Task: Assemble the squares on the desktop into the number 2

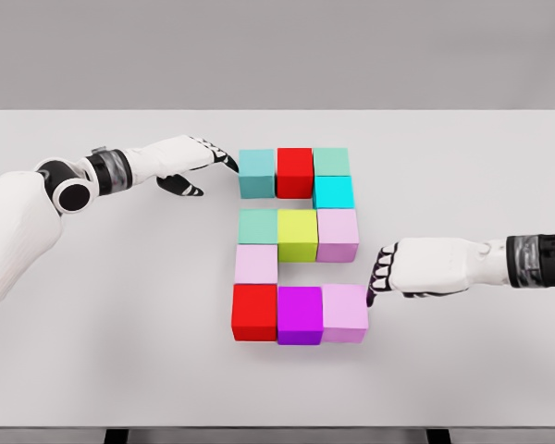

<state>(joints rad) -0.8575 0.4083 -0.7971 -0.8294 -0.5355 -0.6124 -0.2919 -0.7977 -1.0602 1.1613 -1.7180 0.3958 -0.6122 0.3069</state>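
Coloured cubes lie on the white table in the shape of a 2. The top row is a teal cube, a red cube and a green cube, with a cyan cube below it. The middle row is a green cube, a yellow cube and a pink cube. A pale pink cube links to the bottom row: red, purple, pink. My left hand touches the teal cube with extended fingers. My right hand has curled fingers against the bottom pink cube.
The table's front edge runs along the bottom of the view, and a grey wall stands behind the far edge.
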